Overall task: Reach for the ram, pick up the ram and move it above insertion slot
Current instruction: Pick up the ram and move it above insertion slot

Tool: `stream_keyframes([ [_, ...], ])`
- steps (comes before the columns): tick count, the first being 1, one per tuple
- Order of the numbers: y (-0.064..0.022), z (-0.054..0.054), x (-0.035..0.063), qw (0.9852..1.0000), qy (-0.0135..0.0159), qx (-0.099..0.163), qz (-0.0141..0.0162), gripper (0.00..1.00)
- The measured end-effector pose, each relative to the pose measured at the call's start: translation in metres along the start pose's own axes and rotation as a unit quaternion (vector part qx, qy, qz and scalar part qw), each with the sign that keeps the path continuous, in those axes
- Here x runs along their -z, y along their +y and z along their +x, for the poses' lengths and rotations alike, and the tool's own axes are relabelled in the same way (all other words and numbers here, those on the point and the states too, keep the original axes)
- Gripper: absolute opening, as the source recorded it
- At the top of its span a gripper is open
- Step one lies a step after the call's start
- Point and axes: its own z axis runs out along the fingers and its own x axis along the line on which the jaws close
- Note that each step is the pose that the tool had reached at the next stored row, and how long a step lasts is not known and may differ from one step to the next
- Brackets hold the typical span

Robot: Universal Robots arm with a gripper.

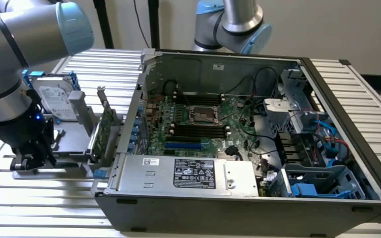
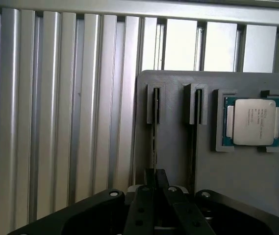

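Closest to the wrist camera was the one gripper (image 2: 155, 178), black, its two fingers (image 2: 143, 205) drawn together and closed on the upper edge of the ram (image 2: 153, 142). One ram could be counted. It stood on edge in the grey holder (image 2: 247, 186) and was seen end-on, so it read as a thin dark line with a trace of green; its chips could not be made out. The holder carried two narrow upright slot guides (image 2: 154, 105), side by side. The ram sat in the one further from the single silver processor (image 2: 252, 121), which lay flat in its own square recess. Whether the second guide (image 2: 196, 105) held anything could not be told. The holder rested on the ribbed aluminium desk (image 2: 56, 98).

In the exterior view the gripper (image 1: 29, 162) was down at the holder (image 1: 68, 148), on the exterior view's left, well apart from the motherboard (image 1: 237, 111). One hard drive (image 1: 51, 99) and one green expansion card (image 1: 104, 131) stood upright in the same holder. Just beside it lay one open computer case (image 1: 243, 210) on the desk (image 1: 31, 198), with one labelled power supply (image 1: 190, 173) along its near side and one processor socket (image 1: 202, 114) on the board. A second arm's joint (image 1: 233, 25) rose behind the case
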Motion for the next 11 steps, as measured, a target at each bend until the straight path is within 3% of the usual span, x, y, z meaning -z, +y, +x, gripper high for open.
stream_keyframes([
  [11, 0.0002, -0.0001, 0.0099, 1.0000, -0.0002, -0.006, 0.0000, 0.13],
])
